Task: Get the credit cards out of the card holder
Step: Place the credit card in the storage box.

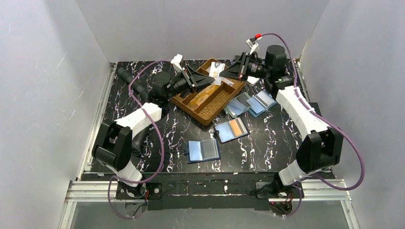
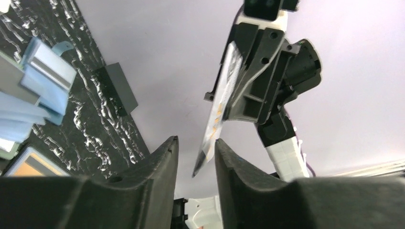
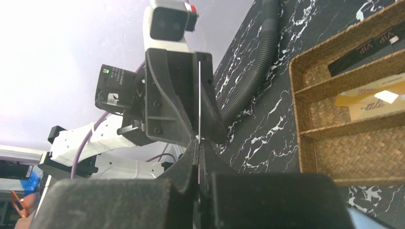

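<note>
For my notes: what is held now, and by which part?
The right hand grips a credit card by one end; the left hand stands open around the other.

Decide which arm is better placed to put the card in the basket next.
Right. The right jaws are shut on the card, near the basket; the left jaws stand apart, not gripping it.

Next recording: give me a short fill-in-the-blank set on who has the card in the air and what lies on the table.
1. The right gripper is ____ on the raised card.
2. The jaws of the left gripper stand ____, with the raised card's end in the gap between them.
3. The stored card in the open holder at mid-table is ____ in colour.

Missing words: shut; open; orange.
</note>
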